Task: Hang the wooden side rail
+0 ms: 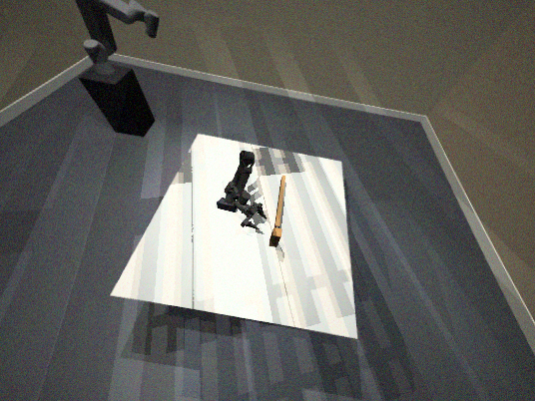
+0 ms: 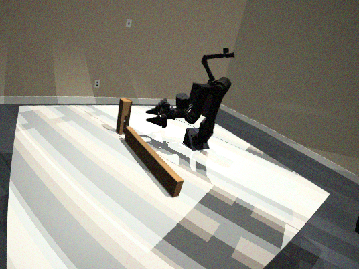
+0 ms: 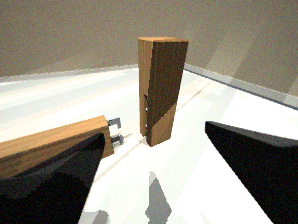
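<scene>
Exterior view, from the left: the headboard post [image 2: 124,114] [image 1: 275,237] [image 3: 164,90] stands upright on the pale table [image 2: 50,201] [image 1: 225,269] [image 3: 210,195]. Next comes the wooden side rail [image 2: 154,161] [image 1: 280,201] [image 3: 60,137], lying along the tabletop, its near-post end just beside the post and its far end slanting away to the right. The gripper [image 2: 147,116] [image 1: 264,225] [image 3: 155,131] hovers right of the post, above the table, fingers spread wide and grasping nothing. Farther right, the black arm [image 2: 214,107] [image 1: 241,180] folds over its base; a second arm [image 2: 208,68] [image 1: 97,25] rises behind it.

Wrist view, again from the left: the rail's end carries two steel hooks [image 3: 116,131], pointing toward the post but apart from it. The post's slot [image 3: 146,102], with small bright spots inside, faces them; the rail is unhung. Both hooks and post show between the parted fingers.
</scene>
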Controlling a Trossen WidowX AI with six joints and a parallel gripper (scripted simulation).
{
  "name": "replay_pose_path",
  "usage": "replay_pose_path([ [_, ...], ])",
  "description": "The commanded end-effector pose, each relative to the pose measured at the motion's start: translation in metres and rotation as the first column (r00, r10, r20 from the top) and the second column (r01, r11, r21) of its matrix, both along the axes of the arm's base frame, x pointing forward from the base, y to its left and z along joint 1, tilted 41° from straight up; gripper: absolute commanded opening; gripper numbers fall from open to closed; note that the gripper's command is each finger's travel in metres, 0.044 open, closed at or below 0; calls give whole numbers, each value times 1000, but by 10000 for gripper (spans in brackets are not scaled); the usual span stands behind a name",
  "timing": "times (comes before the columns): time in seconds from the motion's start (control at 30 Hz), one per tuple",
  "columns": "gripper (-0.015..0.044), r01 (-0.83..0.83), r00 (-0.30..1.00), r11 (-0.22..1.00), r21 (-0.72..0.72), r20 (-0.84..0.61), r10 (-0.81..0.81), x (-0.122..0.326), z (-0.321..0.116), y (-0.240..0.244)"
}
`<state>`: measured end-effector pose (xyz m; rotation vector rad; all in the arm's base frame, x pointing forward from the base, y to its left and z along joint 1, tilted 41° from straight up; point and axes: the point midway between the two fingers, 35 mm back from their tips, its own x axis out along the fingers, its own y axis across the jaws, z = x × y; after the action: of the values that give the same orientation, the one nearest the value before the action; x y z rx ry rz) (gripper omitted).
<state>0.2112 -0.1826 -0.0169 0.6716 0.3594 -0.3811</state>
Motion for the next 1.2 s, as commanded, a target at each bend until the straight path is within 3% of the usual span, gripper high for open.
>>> replay_pose_path([
  [0.0, 440, 5, 1000, 999, 35, 4, -5, -2, -2, 7],
  [0.67, 440, 13, 1000, 999, 53, -11, -12, 1, -4, 3],
  [0.9, 440, 113, 979, 973, 201, -190, -74, 35, -8, -18],
  [1.17, 440, 254, 897, 930, 265, -424, -124, 58, 33, -13],
])
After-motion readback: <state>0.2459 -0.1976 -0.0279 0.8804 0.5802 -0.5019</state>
